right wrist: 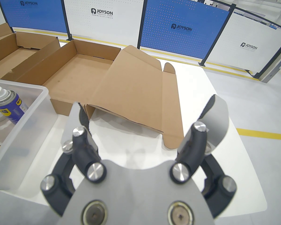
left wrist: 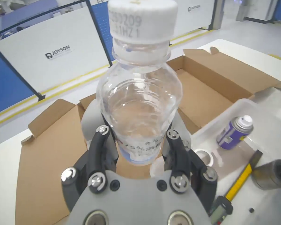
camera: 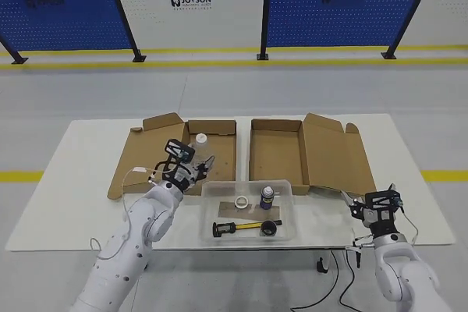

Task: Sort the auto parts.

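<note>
- Left gripper [left wrist: 138, 132] clamped on clear bottle [left wrist: 140, 90]; long axis straight out from fingers, white cap farthest away.
- Bottle over left cardboard box [left wrist: 44, 153]; drop spot probably just beneath.
- Right gripper [right wrist: 145, 106] spread wide, empty, well apart, near right cardboard box [right wrist: 84, 71].

The bottle [left wrist: 140, 99] is clear glossy plastic, the boxes [camera: 281, 160] matt cardboard, the bin [right wrist: 21, 129] translucent plastic.

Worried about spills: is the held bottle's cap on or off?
On. A white cap sits on the neck of the clear bottle, which the left gripper holds.
</note>
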Controlling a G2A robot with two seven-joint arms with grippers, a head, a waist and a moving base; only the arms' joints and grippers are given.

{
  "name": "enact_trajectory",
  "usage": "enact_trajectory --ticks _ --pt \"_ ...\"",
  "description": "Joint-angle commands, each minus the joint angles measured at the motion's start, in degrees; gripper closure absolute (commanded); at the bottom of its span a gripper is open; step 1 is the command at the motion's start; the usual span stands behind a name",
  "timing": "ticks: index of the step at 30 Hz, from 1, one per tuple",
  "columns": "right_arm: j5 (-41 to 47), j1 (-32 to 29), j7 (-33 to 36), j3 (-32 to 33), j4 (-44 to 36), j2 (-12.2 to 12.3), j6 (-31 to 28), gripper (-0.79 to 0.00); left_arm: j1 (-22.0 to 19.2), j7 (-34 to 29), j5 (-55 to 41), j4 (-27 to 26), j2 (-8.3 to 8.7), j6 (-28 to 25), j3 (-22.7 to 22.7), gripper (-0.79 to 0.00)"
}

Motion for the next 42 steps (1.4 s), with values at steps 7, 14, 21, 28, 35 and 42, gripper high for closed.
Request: enact_trajectory --ticks 7,14,21,28,35,42 --pt "0.0 0.0 0.0 0.0 0.0 0.0 0.0 -0.785 -5.94 1.61 1.59 10.84 -2.11 8.37 4.77 0.0" --pt "0.0 0.0 0.0 0.0 0.0 0.0 0.0 -0.785 -11.25 4.31 -0.88 20.47 -4.08 10.07 7.73 0.0" --pt "0.0 0.0 0.0 0.0 0.0 0.0 0.0 -0.785 -16.94 6.93 -2.78 29.35 -5.94 9.44 9.87 0.0" --pt "0.0 0.0 0.0 0.0 0.0 0.0 0.0 -0.785 -21.42 9.5 -1.97 37.29 -7.9 8.97 12.98 0.0" --pt "0.0 0.0 0.0 0.0 0.0 0.0 0.0 -0.785 -25.34 11.5 -5.56 46.3 -9.87 7.65 13.8 0.0" --pt "0.0 0.0 0.0 0.0 0.0 0.0 0.0 -0.785 -27.97 13.99 -7.69 52.98 -11.59 9.21 14.16 0.0"
